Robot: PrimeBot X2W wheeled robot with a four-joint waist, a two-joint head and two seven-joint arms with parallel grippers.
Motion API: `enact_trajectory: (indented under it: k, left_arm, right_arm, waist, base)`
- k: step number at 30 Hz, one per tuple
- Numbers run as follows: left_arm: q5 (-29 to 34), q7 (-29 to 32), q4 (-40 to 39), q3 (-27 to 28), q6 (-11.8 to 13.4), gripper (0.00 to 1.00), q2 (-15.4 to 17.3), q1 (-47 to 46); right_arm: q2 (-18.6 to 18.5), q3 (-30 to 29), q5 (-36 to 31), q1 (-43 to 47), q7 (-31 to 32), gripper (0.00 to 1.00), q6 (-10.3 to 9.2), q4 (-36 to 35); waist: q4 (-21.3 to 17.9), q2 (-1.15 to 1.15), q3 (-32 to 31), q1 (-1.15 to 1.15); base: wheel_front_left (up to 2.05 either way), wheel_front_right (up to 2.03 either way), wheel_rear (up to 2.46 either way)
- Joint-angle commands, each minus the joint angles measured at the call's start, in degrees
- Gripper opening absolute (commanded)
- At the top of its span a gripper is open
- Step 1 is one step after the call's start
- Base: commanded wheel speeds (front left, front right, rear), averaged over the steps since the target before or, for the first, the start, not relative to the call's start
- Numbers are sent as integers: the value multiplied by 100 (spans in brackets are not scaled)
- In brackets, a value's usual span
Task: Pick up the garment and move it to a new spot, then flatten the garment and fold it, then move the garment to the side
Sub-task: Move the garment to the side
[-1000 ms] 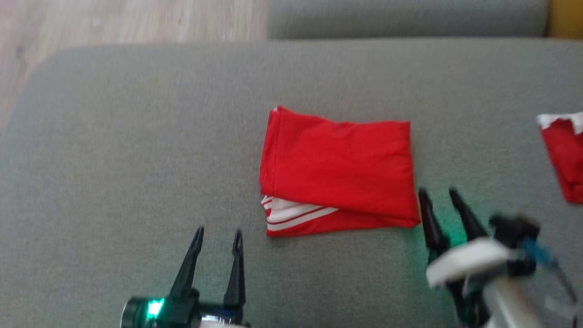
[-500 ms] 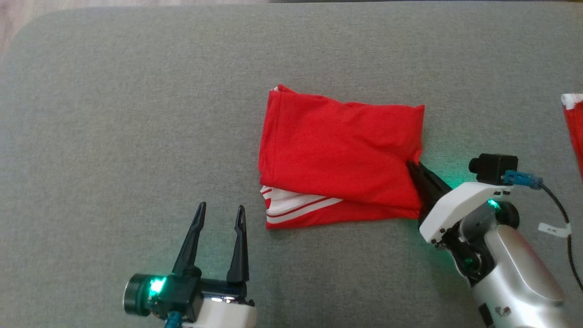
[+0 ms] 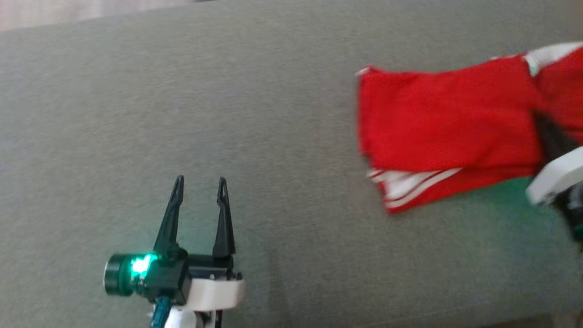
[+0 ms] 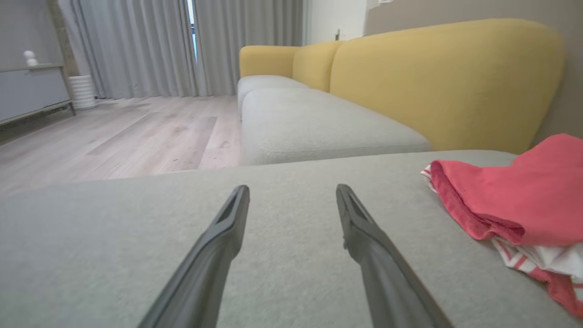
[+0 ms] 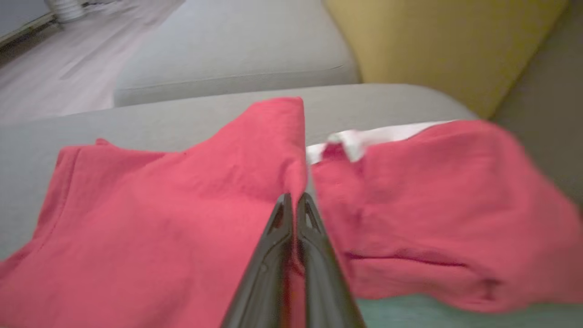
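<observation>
The garment is a folded red shirt with white stripes at its near edge, lying on the grey cushion at the right of the head view. My right gripper is shut on the garment's right edge. In the right wrist view its fingertips pinch a raised fold of the red garment. My left gripper stands open over bare cushion at the lower left, well away from the garment. The left wrist view shows the same left gripper open, with the garment to its right.
A second red cloth with a white collar lies right beside the garment at the far right, and again in the right wrist view. A yellow sofa backrest rises behind the cushion. Wooden floor lies beyond its far edge.
My right gripper reached the garment's right edge, shut on it and pulled it rightward up against the other red cloth. The head camera also shifted. My left gripper stayed open.
</observation>
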Motion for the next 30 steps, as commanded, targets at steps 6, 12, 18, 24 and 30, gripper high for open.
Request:
enact_trajectory:
  k: [6,12,18,24,30]
  left_arm:
    - [15,-37,-196,231,-213,100,-23,-331]
    - [145,-37,-266,196,-353,100,-25,-515]
    - [44,-37,-299,178,-522,100,-29,-522]
    - [-17,-37,-262,82,-499,100,-34,-419]
    - [-179,-37,-184,37,-344,100,-36,-75]
  right_arm:
    - [-611,-678,-325,-680,31,0,-5,-328]
    - [-858,-1271,-898,-1161,11,0,-5,-173]
    - [-395,-1652,-1517,-1249,-203,100,-5,-290]
    - [569,-1145,-1470,-428,-312,100,-5,-714]
    - [1438,-536,-1206,849,-675,100,-5,-714]
  waist:
    - [-487,0,495,0]
    - [-517,0,741,0]
    - [-379,0,590,0]
    - [15,0,-94,0]
    - [510,0,-890,0]
  base:
    - [0,0,0]
    - [0,0,0]
    - [0,0,0]
    - [0,0,0]
    - [0,0,0]
